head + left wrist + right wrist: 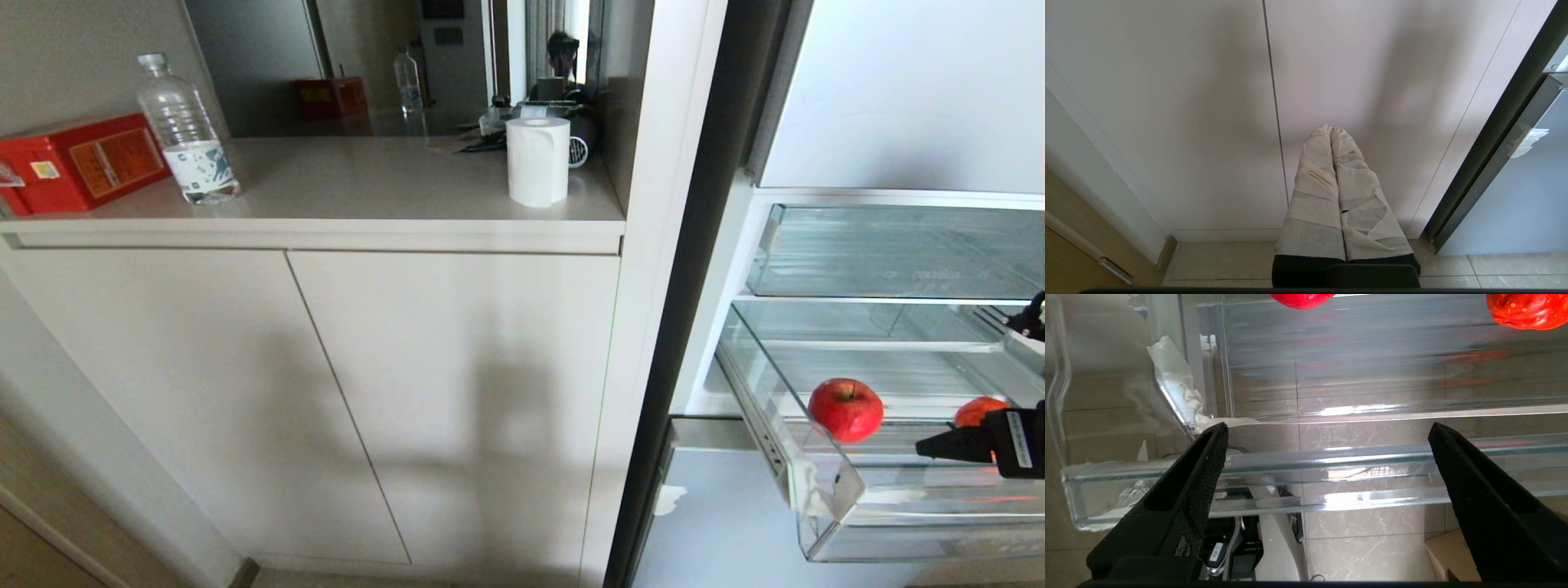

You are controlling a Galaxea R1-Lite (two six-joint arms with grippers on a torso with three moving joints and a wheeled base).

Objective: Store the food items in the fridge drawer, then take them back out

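While both food items (846, 409) lie inside the fridge drawer (824, 490), the right gripper (1327, 433) gapes empty above its front lip.

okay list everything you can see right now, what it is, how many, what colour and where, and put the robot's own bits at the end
food items: two, red; one toward the left of the fridge drawer, the other farther right, partly behind the right gripper
fridge drawer: one, clear, pulled out at the bottom of the open fridge
upper bin: one, clear, above the drawer
tape scraps: white, at the drawer's front left corner
red box: one, left end of the counter
water bottle: one, clear, beside the box
paper roll: one, white, right end of the counter
cabinet doors: two, beige, under the counter
right gripper: black, open, above the drawer's front lip
left gripper: tape-wrapped, shut, parked facing the cabinet doors
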